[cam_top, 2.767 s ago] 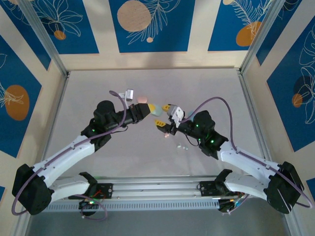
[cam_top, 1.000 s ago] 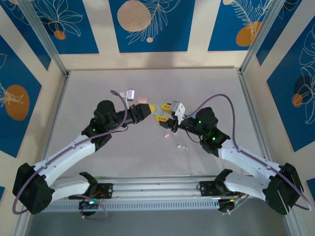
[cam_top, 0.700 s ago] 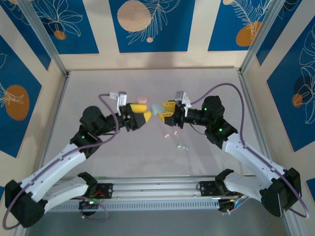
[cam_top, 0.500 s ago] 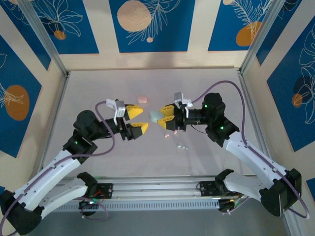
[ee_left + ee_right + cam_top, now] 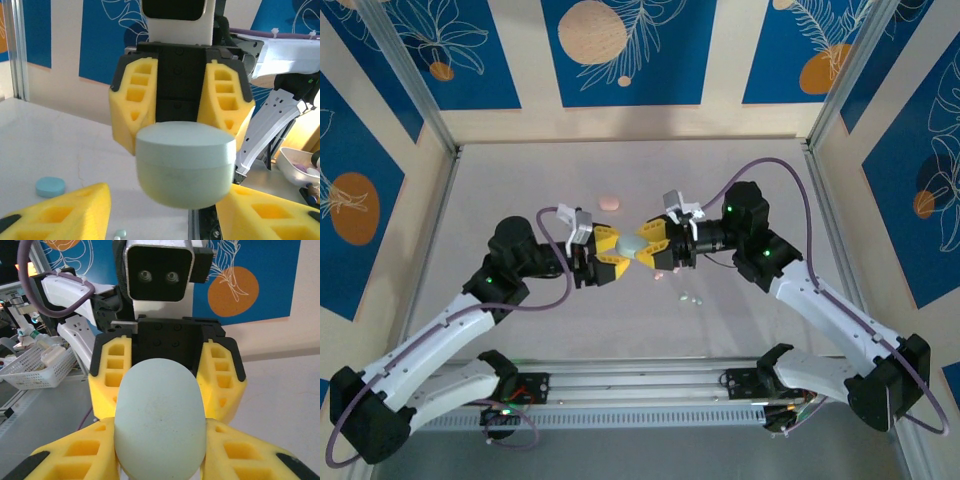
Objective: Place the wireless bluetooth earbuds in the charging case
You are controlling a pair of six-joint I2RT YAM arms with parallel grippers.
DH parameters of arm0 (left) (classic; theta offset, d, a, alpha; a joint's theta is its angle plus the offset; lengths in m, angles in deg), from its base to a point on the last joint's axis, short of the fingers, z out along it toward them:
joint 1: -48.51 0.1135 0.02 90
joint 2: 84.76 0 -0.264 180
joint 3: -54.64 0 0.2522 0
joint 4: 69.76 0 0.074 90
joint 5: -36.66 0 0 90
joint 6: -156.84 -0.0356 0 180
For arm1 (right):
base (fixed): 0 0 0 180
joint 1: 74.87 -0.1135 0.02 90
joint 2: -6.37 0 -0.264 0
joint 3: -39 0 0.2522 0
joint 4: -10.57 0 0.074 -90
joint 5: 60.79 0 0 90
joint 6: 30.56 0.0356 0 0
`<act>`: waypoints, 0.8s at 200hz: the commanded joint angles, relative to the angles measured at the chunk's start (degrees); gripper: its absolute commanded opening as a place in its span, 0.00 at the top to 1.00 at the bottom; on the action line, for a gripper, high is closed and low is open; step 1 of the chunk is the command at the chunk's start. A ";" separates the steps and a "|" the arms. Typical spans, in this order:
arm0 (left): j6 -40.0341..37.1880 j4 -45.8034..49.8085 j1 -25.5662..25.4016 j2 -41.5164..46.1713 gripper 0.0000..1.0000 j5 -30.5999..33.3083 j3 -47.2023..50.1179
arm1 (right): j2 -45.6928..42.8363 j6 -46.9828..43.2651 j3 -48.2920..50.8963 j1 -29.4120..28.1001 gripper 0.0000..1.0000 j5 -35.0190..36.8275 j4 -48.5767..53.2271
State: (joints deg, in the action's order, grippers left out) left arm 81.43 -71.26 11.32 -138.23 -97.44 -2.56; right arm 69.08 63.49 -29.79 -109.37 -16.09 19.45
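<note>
While the pale grey table (image 5: 520,180) spreads wide beneath them, the left arm (image 5: 430,338) and the right arm (image 5: 825,308) reach inward from the near edge and meet nose to nose above its middle. The right end effector (image 5: 646,245) is clenched on the pale mint case (image 5: 632,243). In the right wrist view its yellow fingers (image 5: 75,455) press against both sides of the rounded shell, which is held up off the table. The left end effector (image 5: 612,256) faces it from the other side with its jaws spread wide. In the left wrist view its own fingers (image 5: 60,212) sit low and far apart, with the case just above and between them. Whether they touch the shell cannot be told. The case is closed, with a seam running around it below the domed top. A pink rounded piece (image 5: 610,202) lies on the table beyond the two end effectors, well apart from them. A flat blue disc (image 5: 50,186) rests on the table to the left in the left wrist view. The earbuds (image 5: 658,276) lie loose on the table just on the near side of the right end effector. Two pink buds are closest to the case, and a few paler ones lie a little further toward the right arm. All of them are outside the case.
</note>
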 commanded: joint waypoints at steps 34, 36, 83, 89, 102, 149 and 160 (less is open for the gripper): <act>2.29 -5.89 -0.60 -0.34 0.48 -2.45 -0.86 | 0.36 -3.56 -1.33 -0.52 0.69 1.35 1.65; 2.29 -5.97 -0.60 -0.37 0.48 -2.54 -0.86 | 0.38 -3.60 -1.32 -0.56 0.69 1.40 1.70; 0.86 -4.17 -0.61 -1.02 0.52 -3.22 -1.47 | 0.91 -2.90 -2.02 -0.60 0.69 0.32 1.03; 0.69 -3.86 -0.73 -1.15 0.53 -3.35 -1.55 | 0.99 -2.62 -2.06 -0.61 0.69 0.23 0.89; 0.23 -3.63 -0.84 -1.16 0.54 -3.49 -1.61 | 1.09 -2.53 -2.43 -0.63 0.69 0.25 1.09; -0.87 -3.45 -1.16 -1.19 0.59 -3.88 -1.73 | 1.52 -2.08 -2.90 -0.66 0.69 0.18 1.81; -1.18 -3.44 -1.22 -1.20 0.59 -4.30 -1.74 | 1.61 -1.75 -2.90 -0.74 0.69 0.23 1.66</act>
State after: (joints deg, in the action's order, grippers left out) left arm 81.80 -74.41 11.12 -139.37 -98.80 -2.56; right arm 70.05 60.98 -30.29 -109.74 -15.39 20.85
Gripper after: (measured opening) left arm 0.414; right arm 0.368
